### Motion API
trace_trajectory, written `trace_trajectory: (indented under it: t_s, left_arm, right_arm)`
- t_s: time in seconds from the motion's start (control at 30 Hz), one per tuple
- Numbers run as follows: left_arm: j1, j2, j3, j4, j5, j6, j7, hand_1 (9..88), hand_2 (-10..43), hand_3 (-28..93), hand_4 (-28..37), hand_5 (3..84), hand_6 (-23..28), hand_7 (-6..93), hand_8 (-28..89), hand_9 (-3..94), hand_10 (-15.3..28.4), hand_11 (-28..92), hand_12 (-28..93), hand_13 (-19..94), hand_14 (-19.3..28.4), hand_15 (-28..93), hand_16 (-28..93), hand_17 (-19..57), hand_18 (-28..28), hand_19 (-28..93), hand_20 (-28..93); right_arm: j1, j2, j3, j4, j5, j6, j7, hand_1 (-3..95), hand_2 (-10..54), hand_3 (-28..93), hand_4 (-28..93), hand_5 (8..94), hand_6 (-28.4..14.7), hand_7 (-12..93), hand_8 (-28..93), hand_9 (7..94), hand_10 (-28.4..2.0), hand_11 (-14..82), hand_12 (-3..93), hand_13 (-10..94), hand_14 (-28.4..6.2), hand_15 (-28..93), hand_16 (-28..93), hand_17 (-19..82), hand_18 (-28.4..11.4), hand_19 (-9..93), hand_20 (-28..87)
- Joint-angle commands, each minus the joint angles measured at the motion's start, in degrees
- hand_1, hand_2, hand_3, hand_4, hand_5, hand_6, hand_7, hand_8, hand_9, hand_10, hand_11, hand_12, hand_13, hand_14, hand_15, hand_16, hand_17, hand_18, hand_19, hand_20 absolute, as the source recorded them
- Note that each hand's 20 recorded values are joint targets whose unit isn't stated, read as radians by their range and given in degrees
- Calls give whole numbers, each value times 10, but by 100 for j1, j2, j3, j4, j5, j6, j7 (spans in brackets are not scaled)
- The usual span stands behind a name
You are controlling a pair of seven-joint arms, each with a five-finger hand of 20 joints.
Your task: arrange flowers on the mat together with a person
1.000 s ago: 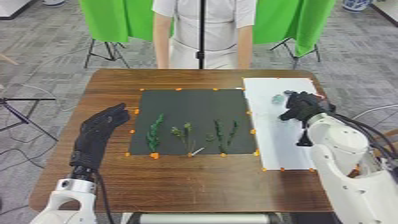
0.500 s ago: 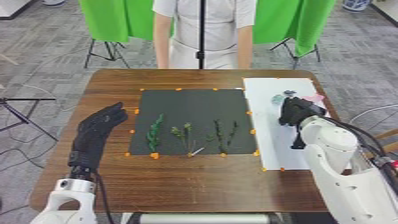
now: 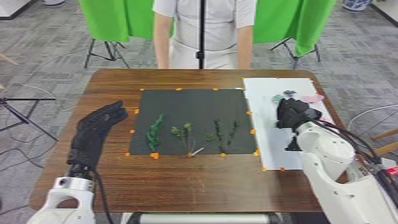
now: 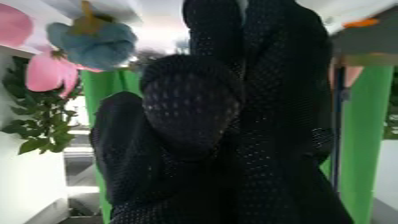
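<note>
Head view: the right hand (image 3: 290,114), fingers curled shut and nothing seen in its grip, is over the white sheet (image 3: 286,161), just near of the blue flower (image 3: 290,93) and pink flower (image 3: 311,98). The left hand (image 3: 99,121), open, is left of the dark mat (image 3: 191,105) bearing green sprigs (image 3: 154,135). Risk: blooms so close together could be dragged as a pair; a low approach could crush petals.
</note>
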State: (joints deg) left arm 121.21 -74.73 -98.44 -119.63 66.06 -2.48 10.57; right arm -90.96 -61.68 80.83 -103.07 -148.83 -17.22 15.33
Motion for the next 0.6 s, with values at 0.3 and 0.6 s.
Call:
trace_trajectory:
  t_s: [0.3, 0.6]
  left_arm:
    - [318, 496, -720, 251, -323, 706, 180, 303, -65, 632, -141, 479, 36, 138, -55, 430, 126, 175, 157, 339, 168, 166, 50, 56, 126, 62, 195]
    - [481, 388, -911, 300, -441, 1052, 358, 299, -68, 640, -143, 479, 36, 140, -56, 431, 126, 178, 157, 343, 167, 170, 49, 58, 126, 63, 195]
  right_arm:
    - [962, -172, -877, -1178, 629, 120, -438, 876, -95, -283, 675, 800, -10, 198, 238, 937, -78, 176, 359, 937, -3, 560, 230, 685, -98, 932, 379]
    - [2061, -1663, -2323, -280, 203, -304, -1214, 875, -95, -283, 671, 800, -9, 195, 236, 937, -76, 173, 359, 937, -2, 561, 230, 686, -98, 932, 387]
